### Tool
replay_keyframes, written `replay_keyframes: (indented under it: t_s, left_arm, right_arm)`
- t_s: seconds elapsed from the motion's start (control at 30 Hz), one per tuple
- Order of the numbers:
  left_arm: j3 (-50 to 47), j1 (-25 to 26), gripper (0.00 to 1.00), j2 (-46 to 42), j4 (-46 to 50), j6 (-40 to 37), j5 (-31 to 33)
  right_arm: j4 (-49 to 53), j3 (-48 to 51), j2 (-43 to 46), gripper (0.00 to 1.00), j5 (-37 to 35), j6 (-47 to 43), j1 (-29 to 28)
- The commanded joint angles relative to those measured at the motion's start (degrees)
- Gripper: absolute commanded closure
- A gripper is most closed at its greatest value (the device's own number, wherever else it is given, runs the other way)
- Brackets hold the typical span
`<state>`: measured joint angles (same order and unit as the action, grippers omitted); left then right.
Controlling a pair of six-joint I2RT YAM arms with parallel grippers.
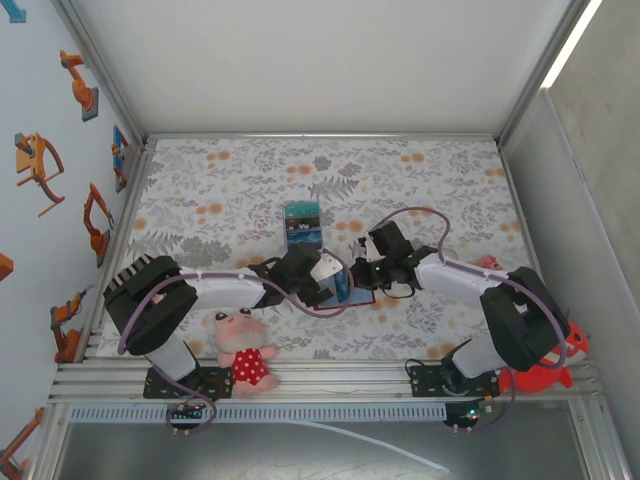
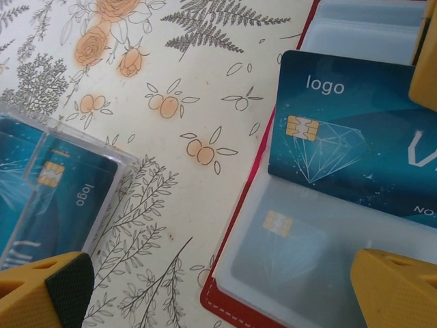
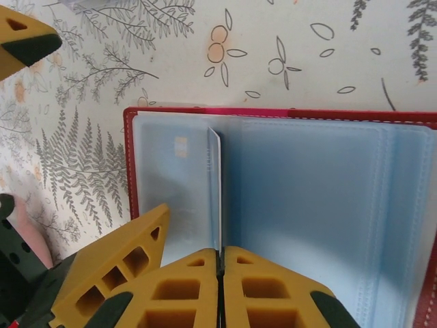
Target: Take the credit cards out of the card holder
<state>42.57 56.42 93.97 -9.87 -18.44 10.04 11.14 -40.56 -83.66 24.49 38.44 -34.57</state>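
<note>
Risk: card point(image 3: 214, 191) slips or wallet point(image 3: 128, 171) lifts with it.
Thin edge pinch by right end effector point(image 3: 220, 263); left end effector point(image 2: 222, 290) gapes wide, empty.

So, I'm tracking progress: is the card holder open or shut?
Open: the card holder lies spread flat, clear pockets facing up inside its red border.

From where I stand, the word "logo" is printed in white on the blue credit card point(image 2: 348, 147) above the open red card holder point(image 2: 235, 311), next to its gold chip point(image 2: 301, 128). At that card's right edge a large "V" and a small "NO" are cut off. A second card point(image 2: 72, 205), inside the clear case point(image 2: 109, 154), also reads "logo", turned sideways.
</note>
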Motion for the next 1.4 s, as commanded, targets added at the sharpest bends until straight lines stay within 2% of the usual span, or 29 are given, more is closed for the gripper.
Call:
replay_keyframes:
  t_s: [0.0, 0.3, 0.77, 0.93, 1.2, 1.37]
  left_arm:
    - [1.6, 0.4, 0.03, 1.1, -0.4, -0.7, 0.0]
    - [1.3, 0.6, 0.03, 1.3, -0.1, -0.5, 0.4]
    - [1.2, 0.9, 0.03, 1.5, -0.2, -0.1, 0.3]
    - [0.9, 0.9, 0.03, 0.5, -0.9, 0.1, 0.8]
    - [-1.2, 0.8, 0.03, -5.1, -4.0, 0.7, 3.5]
    - [-3.0, 0.4, 0.03, -11.3, -5.2, 1.6, 5.2]
  right_arm:
    - [3.1, -1.5, 0.9, 0.91, -1.6, -1.2, 0.4]
    - [0.5, -1.3, 0.2, 0.83, -0.7, -0.3, -0.7]
    - [-4.5, -0.8, -3.0, 0.82, 0.3, 1.6, -2.9]
    - [-3.3, -0.7, -3.3, 0.88, -1.9, 1.1, -3.1]
    - [1.1, -2.5, 1.2, 0.99, -6.0, -3.2, -3.1]
    - [4.3, -4.3, 4.4, 1.00, -6.9, -7.4, -3.2]
